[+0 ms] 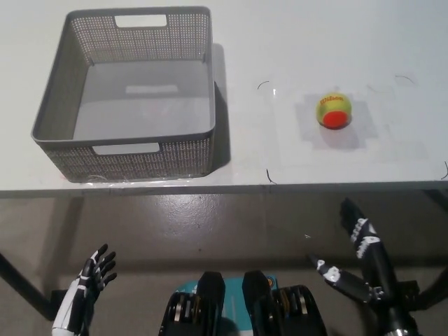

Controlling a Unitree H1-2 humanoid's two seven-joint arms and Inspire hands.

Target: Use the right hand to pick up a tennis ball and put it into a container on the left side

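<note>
Below the table [280, 42], right hand [360, 262] hangs open-fingered.

Red "Wilson" lettering on the yellow-and-orange tennis ball [334, 110], no other readable text

The basket [133, 150] is showing grey perforated plastic walls and a smooth matt floor; the tennis ball [334, 110] is looking fuzzy, felt-covered; the table [315, 42] is appearing smooth, matt white; the floor [210, 224] below is gleaming dully
</note>
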